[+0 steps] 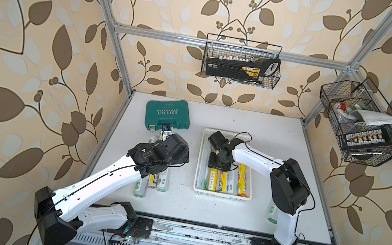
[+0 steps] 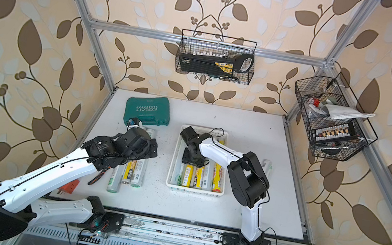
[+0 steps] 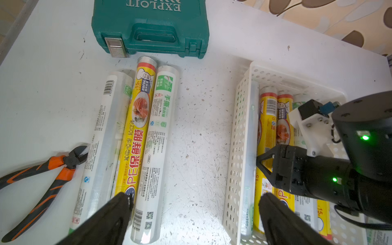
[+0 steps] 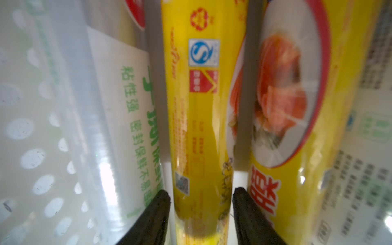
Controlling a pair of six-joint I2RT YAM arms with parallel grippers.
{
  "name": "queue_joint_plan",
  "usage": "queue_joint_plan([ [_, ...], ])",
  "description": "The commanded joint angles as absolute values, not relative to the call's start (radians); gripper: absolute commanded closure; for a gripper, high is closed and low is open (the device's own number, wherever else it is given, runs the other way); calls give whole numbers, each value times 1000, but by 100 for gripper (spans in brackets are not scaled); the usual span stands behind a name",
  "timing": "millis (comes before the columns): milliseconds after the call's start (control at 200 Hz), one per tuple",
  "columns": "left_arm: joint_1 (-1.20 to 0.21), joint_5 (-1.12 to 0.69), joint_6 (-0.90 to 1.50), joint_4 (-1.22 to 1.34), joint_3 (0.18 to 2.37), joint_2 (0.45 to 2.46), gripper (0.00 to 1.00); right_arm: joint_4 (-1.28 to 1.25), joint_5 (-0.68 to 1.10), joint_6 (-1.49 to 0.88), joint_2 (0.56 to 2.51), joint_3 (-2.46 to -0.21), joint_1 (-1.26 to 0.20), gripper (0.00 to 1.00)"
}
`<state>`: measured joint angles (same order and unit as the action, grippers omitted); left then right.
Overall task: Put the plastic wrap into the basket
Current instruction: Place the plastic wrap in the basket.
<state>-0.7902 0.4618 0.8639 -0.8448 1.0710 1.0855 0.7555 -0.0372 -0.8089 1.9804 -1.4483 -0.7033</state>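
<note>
The left arm [image 1: 105, 175] stretches from seven o'clock toward two, with the left gripper [image 3: 195, 197] spread wide. The right arm [image 1: 256, 159] folds at its elbow and reaches toward nine o'clock. The right gripper [image 4: 201, 193] points down, jaws partly parted.

A teal tool case [image 3: 150, 27] lay shut on the white table [image 3: 201, 137], straight ahead of the fingers [image 3: 110, 220] of the left gripper [image 3: 196, 198] and beyond their tips, its handle and a metal latch facing them. Cutters [image 3: 48, 169] with orange-and-black handles lay to the left of those fingers, outside their gap, handles spread. Far beyond and above the fingertips, the aluminium frame [image 1: 229, 45] carried a back wire basket [image 1: 238, 79] with a long black-and-yellow tool [image 1: 241, 67], and a side wire basket [image 1: 358, 145], off to the right, with a white cloth [image 1: 386, 120].
</note>
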Motion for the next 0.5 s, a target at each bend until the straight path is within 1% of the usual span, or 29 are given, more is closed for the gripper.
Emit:
queue_joint_plan([
  [0,-774,466,853,-844,1080,1080,1,818,-101,-788,1900,-1460,-704,47],
  [290,-739,467,850,-853,1062,1095,1,826,-150,-730,1642,-1399,-704,45],
  [495,-691,450,844,-851,1017,1102,1,720,-136,-657,1416,-1275,-704,45],
])
